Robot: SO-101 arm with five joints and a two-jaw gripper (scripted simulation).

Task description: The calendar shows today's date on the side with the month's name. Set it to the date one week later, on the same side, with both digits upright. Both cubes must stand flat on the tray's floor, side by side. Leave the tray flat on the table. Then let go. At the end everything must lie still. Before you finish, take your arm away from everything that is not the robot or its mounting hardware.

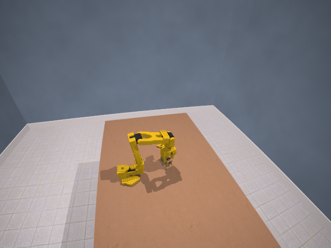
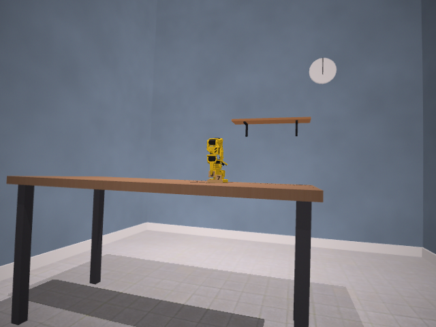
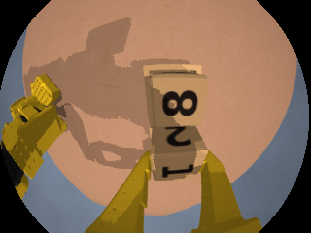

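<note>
In the wrist view two tan wooden cubes show one behind the other. The near cube (image 3: 177, 170) shows a 1 on its upper face and a 2 on the side towards the far cube. My gripper (image 3: 178, 159) (image 1: 167, 162) (image 2: 217, 175) is shut on it, one yellow finger on each side. The far cube (image 3: 180, 104) shows an 8 on its upper face. A thin pale rim of the tray (image 3: 167, 68) shows just behind the far cube. In the exterior view a cube face (image 2: 219, 178) with a 7 shows under the arm. The month's name is hidden.
The brown table top (image 1: 186, 213) (image 2: 140, 186) carries the arm, whose yellow base (image 1: 128, 170) (image 3: 34, 126) stands to the left of the cubes. A wall shelf (image 2: 271, 120) and a round clock (image 2: 322, 70) hang far behind.
</note>
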